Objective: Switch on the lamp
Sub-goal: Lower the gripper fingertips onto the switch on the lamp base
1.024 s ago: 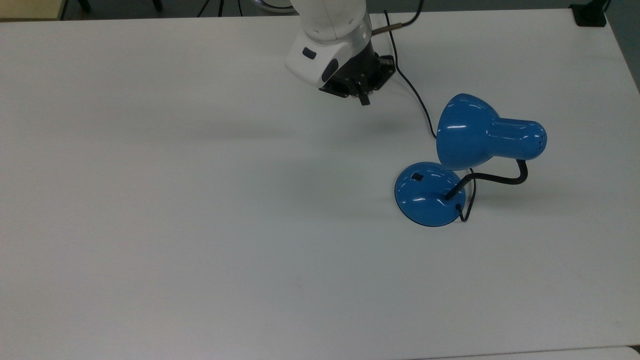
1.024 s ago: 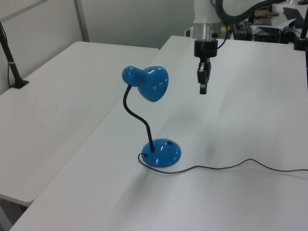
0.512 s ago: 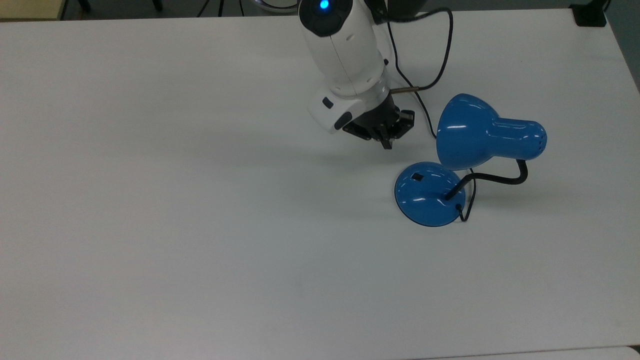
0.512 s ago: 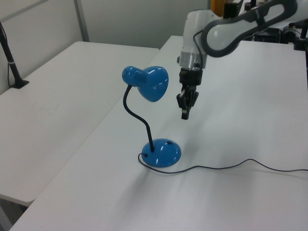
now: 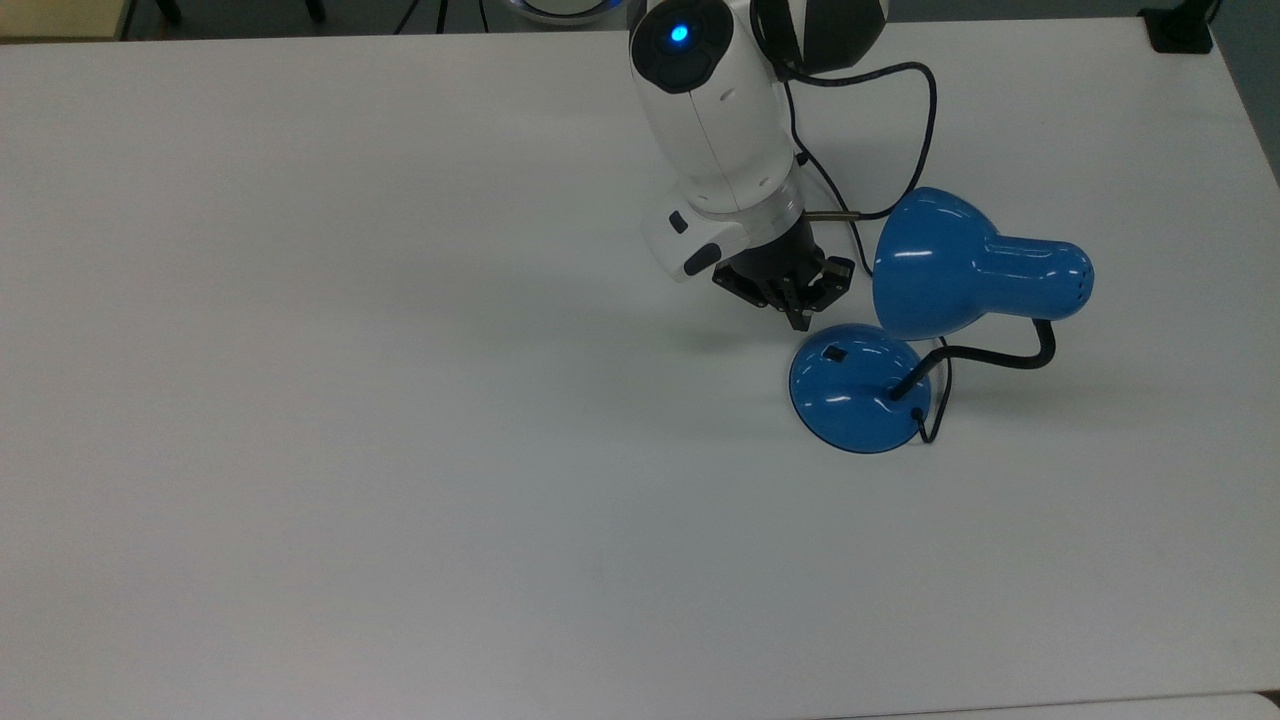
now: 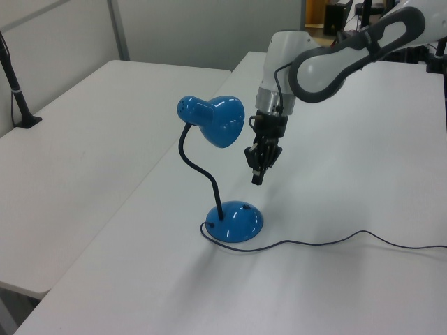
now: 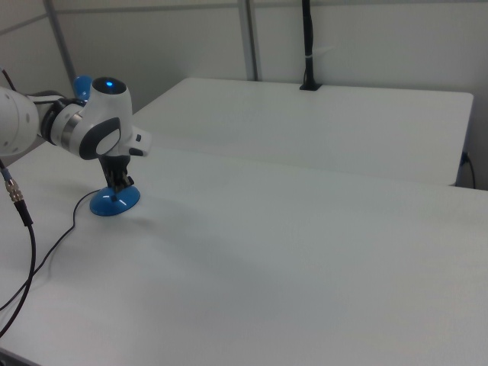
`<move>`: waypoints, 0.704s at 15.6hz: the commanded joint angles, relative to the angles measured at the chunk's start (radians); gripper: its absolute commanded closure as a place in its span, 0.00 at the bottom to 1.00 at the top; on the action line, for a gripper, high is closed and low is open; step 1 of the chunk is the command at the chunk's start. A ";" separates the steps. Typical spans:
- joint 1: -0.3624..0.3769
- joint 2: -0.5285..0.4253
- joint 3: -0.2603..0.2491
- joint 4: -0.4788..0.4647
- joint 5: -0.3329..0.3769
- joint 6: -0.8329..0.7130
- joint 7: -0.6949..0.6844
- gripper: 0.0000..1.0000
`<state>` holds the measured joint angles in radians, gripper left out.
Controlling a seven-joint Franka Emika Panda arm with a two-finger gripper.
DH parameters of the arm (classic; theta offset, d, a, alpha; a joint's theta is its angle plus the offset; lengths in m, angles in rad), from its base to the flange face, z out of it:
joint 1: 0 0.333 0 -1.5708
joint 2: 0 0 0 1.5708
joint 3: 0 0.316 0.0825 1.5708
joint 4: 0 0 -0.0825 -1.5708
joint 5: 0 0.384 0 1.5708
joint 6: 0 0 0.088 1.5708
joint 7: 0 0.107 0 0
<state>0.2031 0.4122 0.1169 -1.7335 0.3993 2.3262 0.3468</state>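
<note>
Glossy blue desk lamp (image 5: 940,310) on a white table (image 5: 300,400), not yet switched on.

The small black switch (image 5: 833,353) on its domed base is seen untouched, just below the black gripper (image 5: 799,318), whose jaws appear pressed together; pressing remains.

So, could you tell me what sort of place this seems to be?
Probably a robotics lab or office workroom: a robot arm reaches over plain white tables pushed together, a black pole is clamped to a far table, and partition panels stand behind. The blue lamp sits alone.
</note>
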 commanded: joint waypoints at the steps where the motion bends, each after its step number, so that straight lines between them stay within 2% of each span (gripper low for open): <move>1: 0.028 0.010 -0.010 -0.012 0.024 0.059 0.044 1.00; 11: 0.065 0.062 -0.010 -0.004 0.033 0.172 0.075 1.00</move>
<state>0.2434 0.4650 0.1169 -1.7350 0.4027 2.4459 0.4077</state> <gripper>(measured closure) 0.991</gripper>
